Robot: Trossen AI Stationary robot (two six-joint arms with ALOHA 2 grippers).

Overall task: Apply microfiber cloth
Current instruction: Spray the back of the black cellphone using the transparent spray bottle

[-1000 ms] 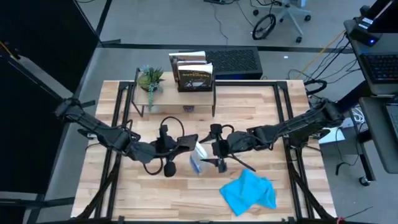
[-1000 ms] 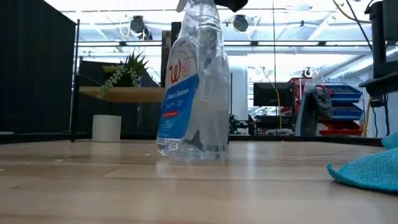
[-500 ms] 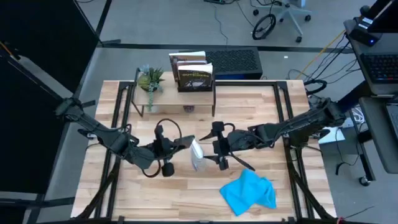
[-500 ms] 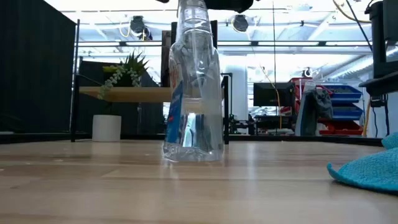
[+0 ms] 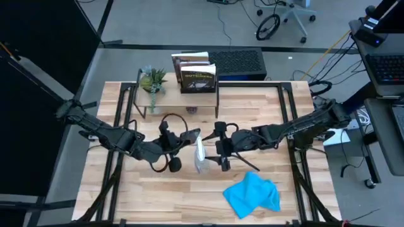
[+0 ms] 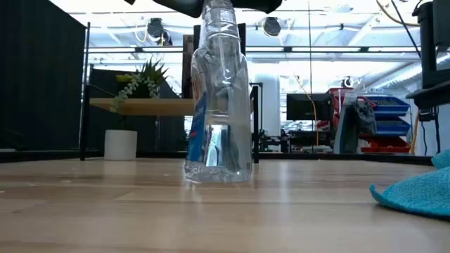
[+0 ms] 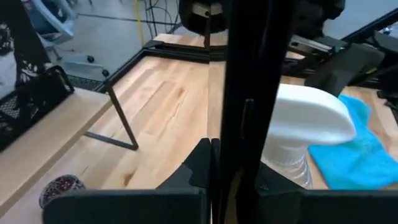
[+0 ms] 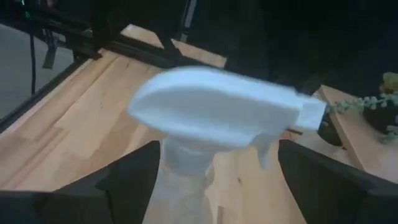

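Right gripper (image 5: 218,153), fingers spread either side of spray bottle (image 5: 199,155), left gripper (image 5: 184,140) just beside its head, state unclear; microfiber cloth (image 5: 252,195) lies apart, untouched; risk: swinging away clips upright bottle, tipping it over.

White sprayer head (image 7: 309,116) beside turquoise cloth (image 7: 354,158)

A clear spray bottle (image 5: 199,155) with a white trigger head is seen standing upright near the middle of the wooden counter (image 5: 265,101). At the far edge, a small shelf (image 5: 180,94) is set, on which a potted plant (image 5: 152,80) and upright books (image 5: 196,74) are carried. A small dark round object (image 7: 60,188) is seen on the counter below the shelf board.
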